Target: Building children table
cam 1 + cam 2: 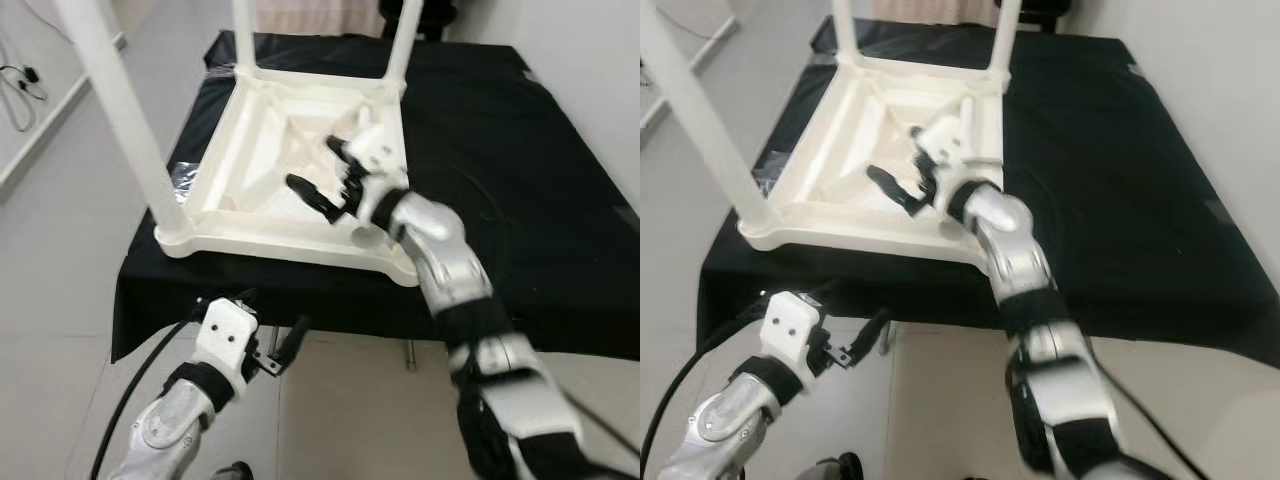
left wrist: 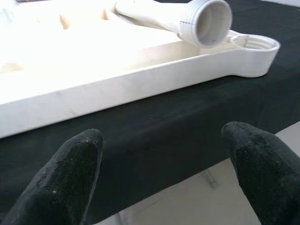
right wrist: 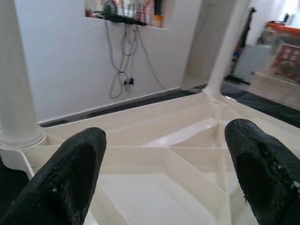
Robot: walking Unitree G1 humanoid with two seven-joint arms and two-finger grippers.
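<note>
Lying upside down: the white plastic table top [image 1: 262, 150] is resting on the black cloth [image 1: 520, 180] in the upper middle of the left eye frame, ribbed underside facing up.
Standing legs: three white legs are rising from its corners, one thick leg [image 1: 120, 110] at the upper left of the frame, one [image 1: 243, 35] at the top centre, one [image 1: 400, 45] just right of it.
Empty corner: the near right corner of the table top is carrying no leg; in the left wrist view its threaded socket [image 2: 255, 44] is sitting at the upper right of that frame.
Loose leg: a fourth leg [image 2: 187, 21] is lying on the underside, its threaded end pointing outward at the top of the left wrist frame, just beside the empty socket.
Right gripper: the right gripper [image 1: 330, 175] is hovering over the underside at the centre of the left eye frame, its two black fingers [image 3: 70, 173] spread apart and closing on nothing.
Left gripper: the left gripper [image 1: 280, 335] is hanging at the lower left of the frame, below the cloth's front edge, its fingers [image 2: 65, 178] parted and empty, pointing toward the table top's near rim.
Floor: pale floor [image 1: 60, 230] is showing along the left side of the frame.
</note>
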